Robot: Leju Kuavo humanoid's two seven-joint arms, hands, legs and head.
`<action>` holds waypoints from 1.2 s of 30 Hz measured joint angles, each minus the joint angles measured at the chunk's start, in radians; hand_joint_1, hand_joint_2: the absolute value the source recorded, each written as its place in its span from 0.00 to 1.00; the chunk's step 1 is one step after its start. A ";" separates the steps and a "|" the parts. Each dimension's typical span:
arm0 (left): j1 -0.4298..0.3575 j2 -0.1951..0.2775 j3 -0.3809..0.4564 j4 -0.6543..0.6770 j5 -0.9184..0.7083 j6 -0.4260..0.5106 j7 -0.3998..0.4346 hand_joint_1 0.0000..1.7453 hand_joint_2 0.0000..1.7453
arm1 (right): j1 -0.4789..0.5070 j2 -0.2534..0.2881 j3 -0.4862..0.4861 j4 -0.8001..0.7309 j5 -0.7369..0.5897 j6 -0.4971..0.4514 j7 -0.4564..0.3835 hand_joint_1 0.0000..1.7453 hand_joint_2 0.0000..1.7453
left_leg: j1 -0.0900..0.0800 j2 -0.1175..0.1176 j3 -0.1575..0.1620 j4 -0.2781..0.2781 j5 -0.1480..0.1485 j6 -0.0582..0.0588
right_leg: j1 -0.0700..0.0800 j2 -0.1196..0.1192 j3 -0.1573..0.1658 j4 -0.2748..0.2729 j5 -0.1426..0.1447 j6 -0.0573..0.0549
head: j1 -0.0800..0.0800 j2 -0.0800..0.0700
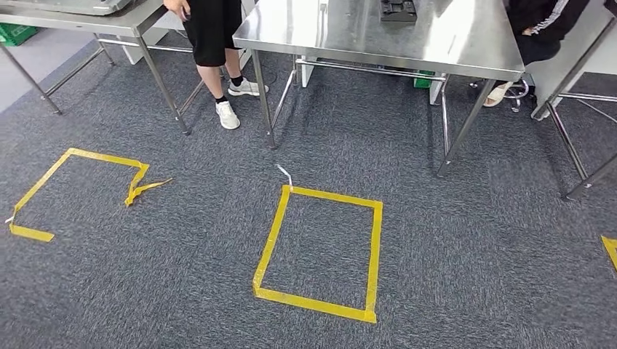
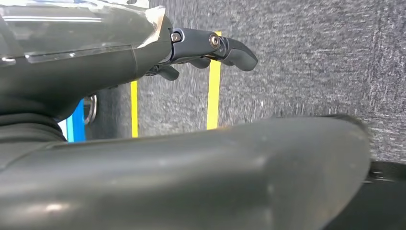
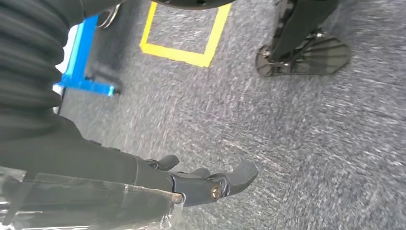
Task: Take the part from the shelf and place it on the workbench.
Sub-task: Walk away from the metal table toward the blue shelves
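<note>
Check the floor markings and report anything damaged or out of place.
The left yellow tape square is damaged: its right side has peeled and crumpled, and part of its near side is missing. The middle tape square is intact, with a loose white strip at its far corner.

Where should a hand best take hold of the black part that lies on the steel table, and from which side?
Probably across its left and right side walls, coming from above. The black part lies flat on the steel table and looks low and blocky, so those walls offer opposing faces. Its far end is cut off, so the rest cannot be judged.
</note>
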 joint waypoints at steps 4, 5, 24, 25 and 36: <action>0.004 0.000 -0.001 0.000 -0.005 0.000 0.000 0.00 0.00 | 0.001 0.000 0.000 0.000 0.004 0.004 0.000 0.00 1.00 | 0.000 0.017 0.009 0.033 0.006 0.001 | 0.008 -0.049 -0.008 0.001 0.001 -0.003 | 0.000 0.000; 0.004 0.000 -0.001 0.000 -0.007 0.000 0.000 0.00 0.00 | 0.000 0.000 0.001 0.000 0.004 0.004 -0.001 0.00 1.00 | 0.000 0.028 0.047 -0.031 0.034 0.004 | 0.009 -0.058 -0.005 0.001 0.001 -0.003 | 0.000 0.000; 0.001 0.012 0.000 0.001 0.008 0.016 0.014 0.00 0.00 | -0.008 0.003 0.027 0.000 0.034 -0.003 -0.001 0.00 1.00 | -0.016 -0.089 0.099 -0.195 0.110 0.039 | 0.007 0.068 -0.015 0.013 -0.008 0.041 | 0.014 0.000; 0.002 0.012 0.000 0.001 0.008 0.016 0.014 0.00 0.00 | -0.009 0.003 0.027 0.000 0.034 -0.003 0.000 0.00 1.00 | -0.015 -0.096 0.097 -0.196 0.113 0.033 | 0.010 0.058 -0.014 0.013 -0.005 0.032 | 0.013 0.000; 0.006 0.004 0.016 0.001 0.037 0.061 -0.001 0.00 0.00 | -0.024 0.001 0.040 0.001 0.044 0.016 0.008 0.00 1.00 | -0.006 0.044 0.055 -0.055 0.032 0.011 | 0.013 -0.072 -0.026 0.008 0.008 -0.005 | 0.002 0.000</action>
